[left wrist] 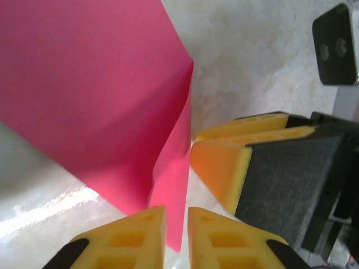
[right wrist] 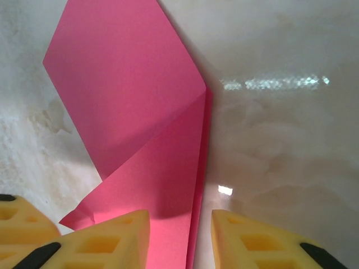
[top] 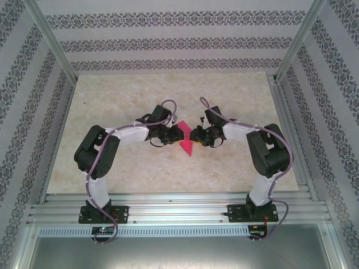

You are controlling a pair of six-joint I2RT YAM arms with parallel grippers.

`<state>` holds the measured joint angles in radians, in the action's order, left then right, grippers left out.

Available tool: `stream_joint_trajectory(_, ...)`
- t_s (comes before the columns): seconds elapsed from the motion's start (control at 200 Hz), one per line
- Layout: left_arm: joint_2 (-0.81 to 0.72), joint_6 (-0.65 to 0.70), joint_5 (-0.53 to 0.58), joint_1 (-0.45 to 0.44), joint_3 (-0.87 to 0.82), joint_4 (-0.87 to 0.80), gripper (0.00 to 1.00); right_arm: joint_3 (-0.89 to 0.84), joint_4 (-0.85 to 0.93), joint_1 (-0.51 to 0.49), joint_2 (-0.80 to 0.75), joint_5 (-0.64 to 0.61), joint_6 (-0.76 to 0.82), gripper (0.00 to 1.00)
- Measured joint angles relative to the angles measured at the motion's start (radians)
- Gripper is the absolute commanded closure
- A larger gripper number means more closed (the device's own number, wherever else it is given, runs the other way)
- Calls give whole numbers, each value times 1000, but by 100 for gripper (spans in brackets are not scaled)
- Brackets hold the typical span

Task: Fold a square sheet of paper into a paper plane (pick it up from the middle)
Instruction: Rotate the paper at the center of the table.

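While beside paper (top: 185,144), arms (top: 101,151) elbows-out.

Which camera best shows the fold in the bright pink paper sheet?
Right wrist: the bright pink paper sheet shows its crease and most of its outline. Left wrist crops the sheet; overhead the sheet is tiny.

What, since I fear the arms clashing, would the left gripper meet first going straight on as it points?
The pink paper: its folded flap lies between the fingertips of the left gripper. The right gripper stands close beyond, off to one side; depth unclear.
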<state>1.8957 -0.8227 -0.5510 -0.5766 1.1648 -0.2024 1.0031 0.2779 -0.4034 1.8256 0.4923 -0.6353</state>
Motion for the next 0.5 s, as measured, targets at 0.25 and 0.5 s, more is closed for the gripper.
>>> stream_joint_trajectory(0.25,47,-5,-4,-3,21,3,84,14,-11,0,18,11,-2,72)
stream_joint_trajectory(0.5,53,8,35,-3,47,-15,86,21,-13,-1,20,11,-5,73)
